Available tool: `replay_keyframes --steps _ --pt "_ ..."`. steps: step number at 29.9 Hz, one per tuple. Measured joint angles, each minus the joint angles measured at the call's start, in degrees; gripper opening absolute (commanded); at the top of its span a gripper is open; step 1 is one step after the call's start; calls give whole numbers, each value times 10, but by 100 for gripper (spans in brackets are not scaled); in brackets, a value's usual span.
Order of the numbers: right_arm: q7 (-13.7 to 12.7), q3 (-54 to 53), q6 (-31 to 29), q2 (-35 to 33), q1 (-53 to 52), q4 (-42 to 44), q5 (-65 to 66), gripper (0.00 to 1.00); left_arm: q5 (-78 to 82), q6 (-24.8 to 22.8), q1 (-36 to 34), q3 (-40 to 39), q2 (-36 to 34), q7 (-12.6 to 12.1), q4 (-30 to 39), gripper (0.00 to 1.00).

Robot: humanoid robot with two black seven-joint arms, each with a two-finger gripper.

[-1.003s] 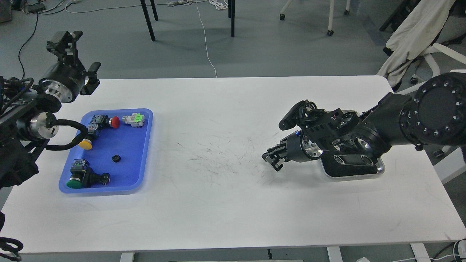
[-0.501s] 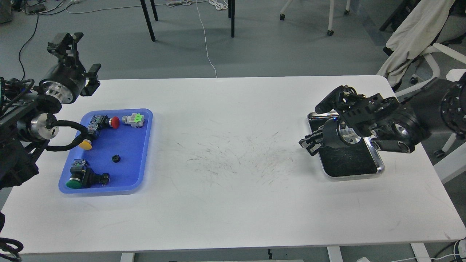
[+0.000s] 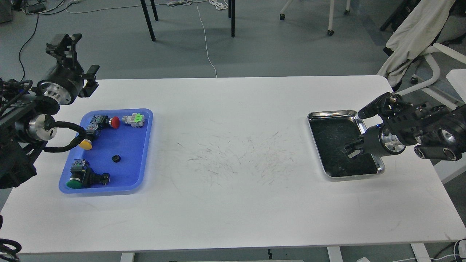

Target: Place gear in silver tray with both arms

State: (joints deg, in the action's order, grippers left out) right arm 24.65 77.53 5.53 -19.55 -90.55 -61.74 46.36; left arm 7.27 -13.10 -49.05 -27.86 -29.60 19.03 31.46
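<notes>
Gear point(image 3: 116, 158): small, black, round, lying loose on the floor of the blue tray point(image 3: 143, 145) at our left end of the tabletop point(image 3: 233, 109), clear of the pushbutton switches around it. It reads as light and rigid, probably toothed at the rim; too small here to confirm teeth or a bore. We judge it will not deform, but it could skid on the smooth plastic or flip if nipped off-centre. Best hold: across its outer diameter, coming straight down, fingers either side.

Silver tray point(image 3: 333, 115) sits at the far right end, well apart from the blue one; its dark bottom shows nothing we can pick out as a part.

Our right gripper point(image 3: 350, 150) hovers over the silver tray's near half, pointing left; fingers look drawn close together with nothing visible between them, though dark on dark.

Our left gripper point(image 3: 62, 43) is raised beyond the blue tray's far corner, fingers upward; they are spread wide.
</notes>
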Motion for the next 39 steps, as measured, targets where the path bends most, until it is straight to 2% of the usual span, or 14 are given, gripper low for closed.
replay_keyframes --steps 8,10,12,14,15,16,18,27,31,35,39 --pt "2 2 0 -5 15 1 7 2 0 0 3 0 0 0 0 98" --pt "2 1 0 -5 17 1 7 5 0 0 4 0 0 0 0 98" --pt "2 1 0 -5 18 2 8 12 0 0 4 0 0 0 0 98" --pt "2 -1 0 -5 20 3 8 25 0 0 5 0 0 0 0 98" --pt "2 -2 0 -5 20 3 8 36 0 0 5 0 0 0 0 98" --pt "2 -2 0 -5 20 3 7 43 0 0 5 0 0 0 0 98" --pt "2 -4 1 -6 20 3 5 50 0 1 5 0 0 0 0 98" --pt "2 -5 2 -11 17 -1 4 57 1 1 5 0 0 0 0 98" --pt "1 -16 3 -12 11 -2 1 65 1 1 5 1 0 0 0 98" --pt "-2 -74 5 -32 0 -1 -10 79 1 1 6 1 -1 0 0 98" --pt "-7 -164 1 -71 1 0 -50 80 4 -4 6 2 -11 -1 3 98"
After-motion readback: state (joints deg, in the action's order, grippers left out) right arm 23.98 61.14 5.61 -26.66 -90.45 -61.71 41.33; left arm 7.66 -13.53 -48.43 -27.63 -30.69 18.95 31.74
